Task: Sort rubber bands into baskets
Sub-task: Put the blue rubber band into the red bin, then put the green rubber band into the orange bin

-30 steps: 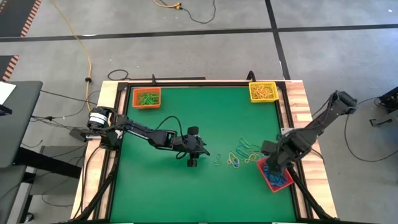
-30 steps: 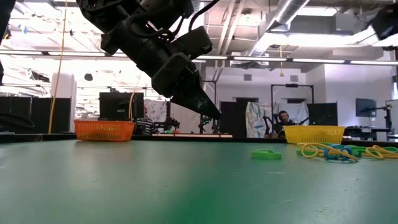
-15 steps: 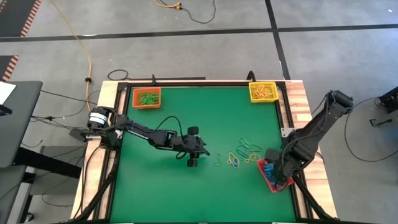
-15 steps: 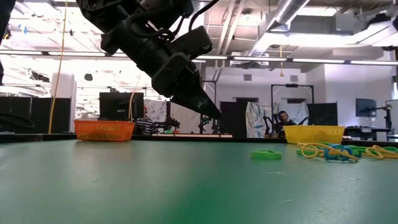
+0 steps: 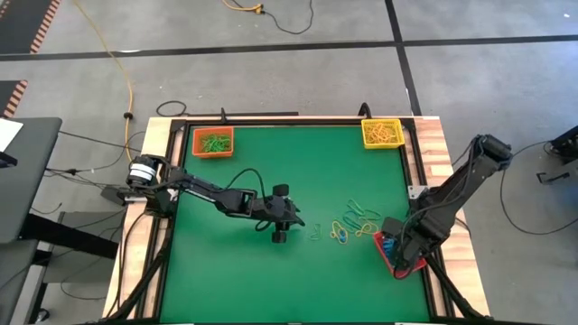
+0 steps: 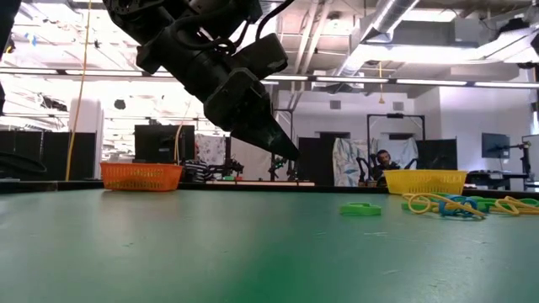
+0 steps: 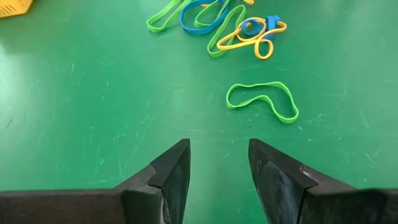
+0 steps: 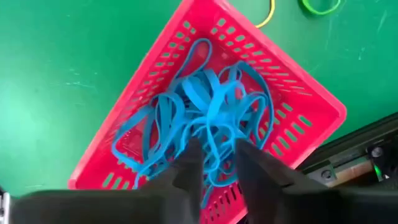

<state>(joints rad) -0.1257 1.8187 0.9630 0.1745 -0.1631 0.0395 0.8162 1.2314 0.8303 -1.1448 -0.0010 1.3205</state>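
Right tool (image 8: 216, 163) held over red basket (image 8: 298, 81), fingers slightly parted, blue bands (image 8: 199, 112) lying inside, none gripped; band may snag on finger and be dragged out. Left tool (image 7: 217, 168) open, empty, near green band (image 7: 261, 99) on surface (image 7: 81, 112)

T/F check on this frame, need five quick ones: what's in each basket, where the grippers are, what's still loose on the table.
1. The red basket holds blue bands. True.
2. The orange basket holds yellow bands. False: it holds green bands.
3. The right gripper is over the red basket, fingers apart. True.
4. The left gripper is shut on a green band. False: it is open and empty, and a single green band lies on the table ahead of it.
5. All bands are sorted. False: a loose cluster of yellow, blue and green bands lies on the table.
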